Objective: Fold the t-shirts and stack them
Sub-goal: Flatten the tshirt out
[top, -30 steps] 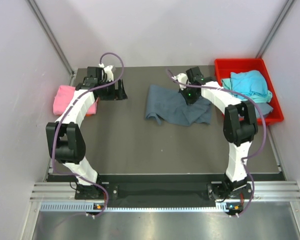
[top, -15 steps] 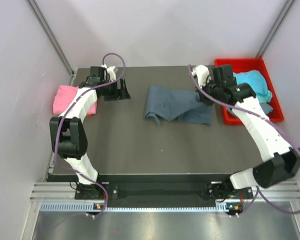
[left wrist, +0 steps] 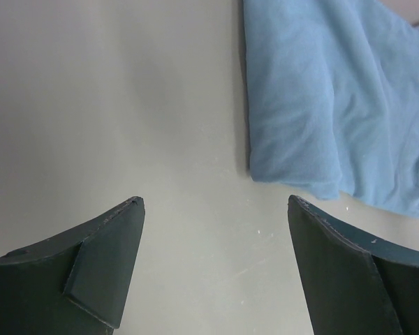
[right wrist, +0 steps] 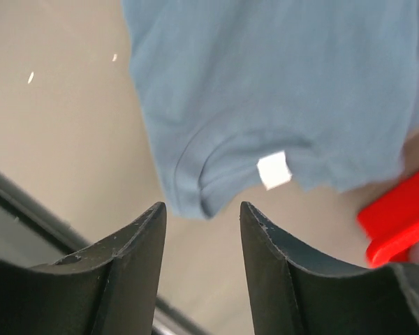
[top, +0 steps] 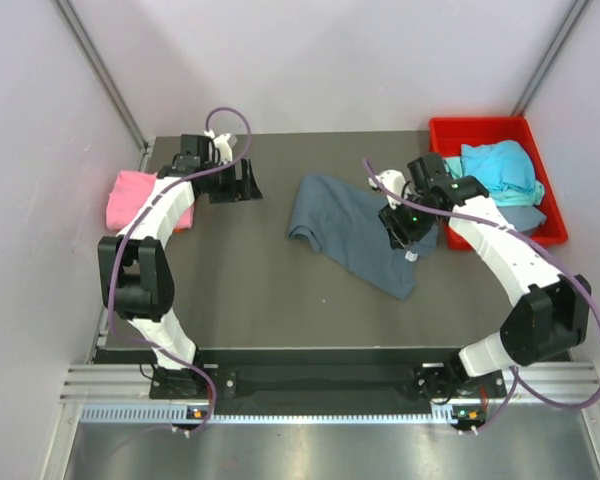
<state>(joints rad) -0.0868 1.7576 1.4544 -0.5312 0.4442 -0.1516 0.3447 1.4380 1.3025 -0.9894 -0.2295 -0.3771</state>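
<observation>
Across the dark grey table [top: 240, 300] the slate blue-grey cloth t-shirt [top: 345, 225] has changed shape in the last half second. It was a bunched strip and is now a long diagonal tongue. My right claw [right wrist: 201, 206] has swung back from the red plastic bin [top: 470, 124] and let go, so its fingers stand parted above the cloth with nothing between them.

The shirt lies right of the table's middle, one end toward the far edge and its tail pointing at the near right corner. It is not flat yet, so I judge that the step in hand is spreading it before any fold. To do that well I would pinch two outer corners, one per arm, and draw them apart low over the table. Lifting from the middle would only bunch it again. My left claw [left wrist: 215, 201] hangs released and wide near the far left corner, with the shirt's edge nearby, so it has to come across first.

The cloth looks thin, soft and creased, with a rumpled fold along its left side. The right wrist view shows the ribbed collar and a small white tag [right wrist: 273, 170].
</observation>
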